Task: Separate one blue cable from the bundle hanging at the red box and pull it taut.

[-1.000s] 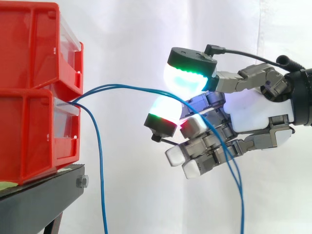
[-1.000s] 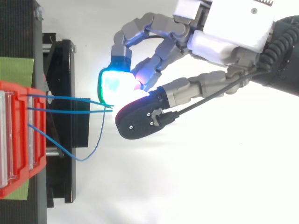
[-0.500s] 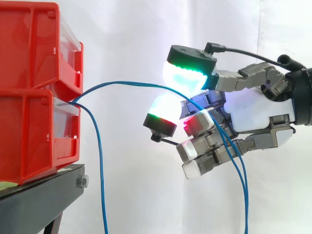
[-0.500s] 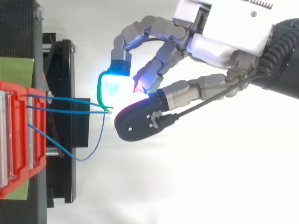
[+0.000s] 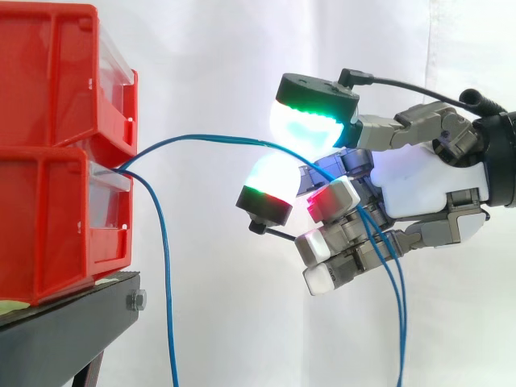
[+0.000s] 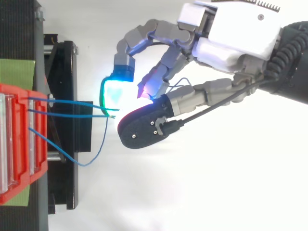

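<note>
Looking from the side, we see two red bins (image 5: 48, 153) stacked on a black stand (image 5: 72, 322) at the left. The hand (image 5: 419, 189) comes in from the right and is well apart from the bins. Two blue cables (image 5: 218, 139) come out from between the bins, close together. They curve up and over to the hand. There they pass between a big pad (image 5: 310, 121) that glows green and a pad (image 5: 270, 181) under it. These two pads are closed together, with the cables between them. Then the cables slip in among the lower fingers (image 5: 314, 243), which are curled in around them. One fingertip glows red right where the cables go by. Past the hand the cables hang down loose. They are bent, not pulled straight. A third blue cable (image 5: 165, 282) drops from the bins by itself, beside the stand. From above, we see the two cables run side by side from the bins to the glowing pads.
</note>
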